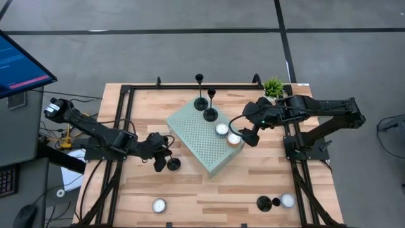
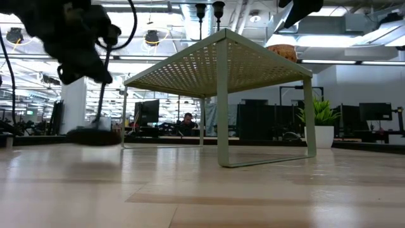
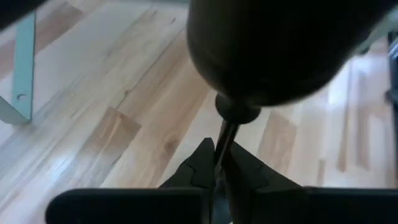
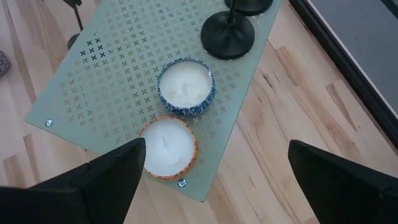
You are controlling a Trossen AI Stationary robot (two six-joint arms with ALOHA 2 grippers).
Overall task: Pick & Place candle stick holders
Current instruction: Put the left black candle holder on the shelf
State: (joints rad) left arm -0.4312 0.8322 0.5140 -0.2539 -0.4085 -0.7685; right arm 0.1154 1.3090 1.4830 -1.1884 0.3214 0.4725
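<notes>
A pale wooden desk point(image 1: 253, 180) is shown from above, with a sage-green perforated metal stand point(image 1: 193, 136) at its centre. The left hand point(image 1: 162, 160) is positioned just beside the stand's left edge, its fingers point(image 3: 198, 169) pinched narrowly on the thin stem of a matte black candle stick holder with a round disc base point(image 1: 173, 164); in the low view the disc point(image 2: 93, 135) is seen held a little above the desk, clear of the surface. Two further matte black candle stick holders point(image 1: 211, 114) point(image 1: 200, 103) are seen upright on the stand's far corner. A fourth black holder point(image 1: 264, 203) is located near the desk's front right edge, just beside a round white tealight candle point(image 1: 288, 200). The right hand point(image 1: 249, 135) is held above the stand's right edge with its fingers point(image 4: 109, 177) spread wide, over a blue-patterned tin candle point(image 4: 186, 86) and an orange-rimmed tin candle point(image 4: 168, 148).
</notes>
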